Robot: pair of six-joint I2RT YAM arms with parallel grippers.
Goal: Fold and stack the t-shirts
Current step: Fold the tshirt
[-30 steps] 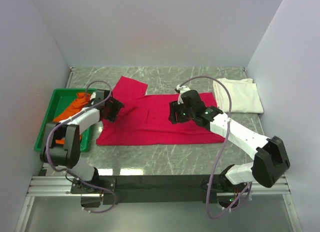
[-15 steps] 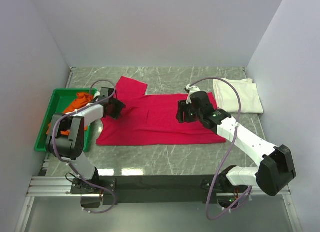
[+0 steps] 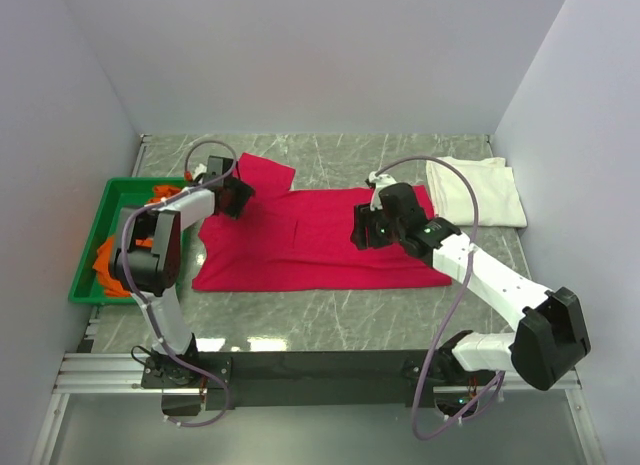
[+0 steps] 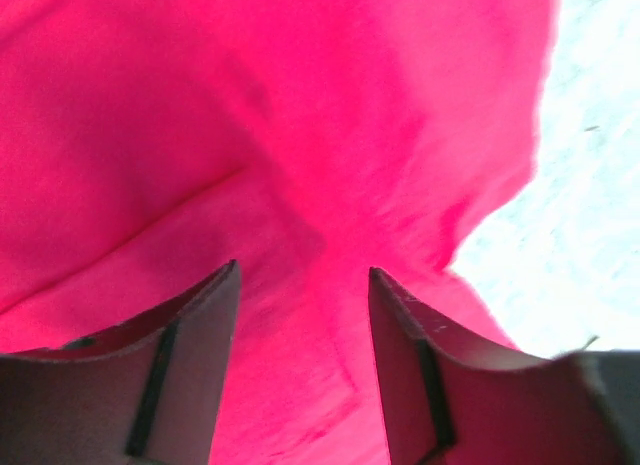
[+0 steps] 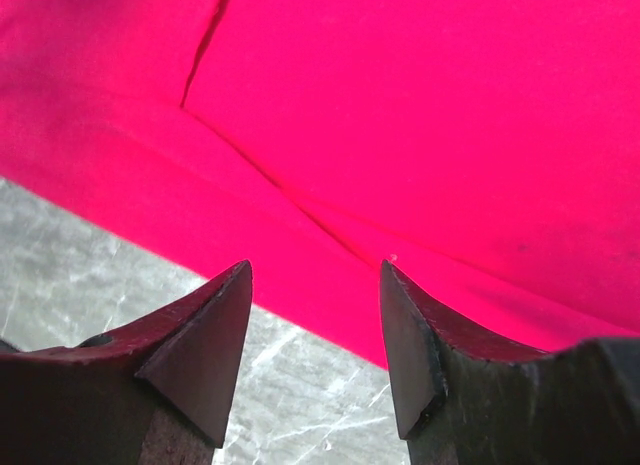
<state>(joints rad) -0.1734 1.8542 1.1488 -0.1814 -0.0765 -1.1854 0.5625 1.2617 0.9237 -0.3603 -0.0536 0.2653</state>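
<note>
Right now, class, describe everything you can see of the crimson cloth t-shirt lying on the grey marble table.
The crimson cloth t-shirt is plain, soft and short-sleeved. It lies partly folded, lightly creased, on the grey marble table, one sleeve angled toward the far left. The left gripper is over that sleeve's base and the right gripper over the body, both open; contact cannot be told.

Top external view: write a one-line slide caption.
Left gripper and right gripper, both open, over a red t-shirt lying on a marble table; cream t-shirt folded at right, orange t-shirt in green bin.
</note>
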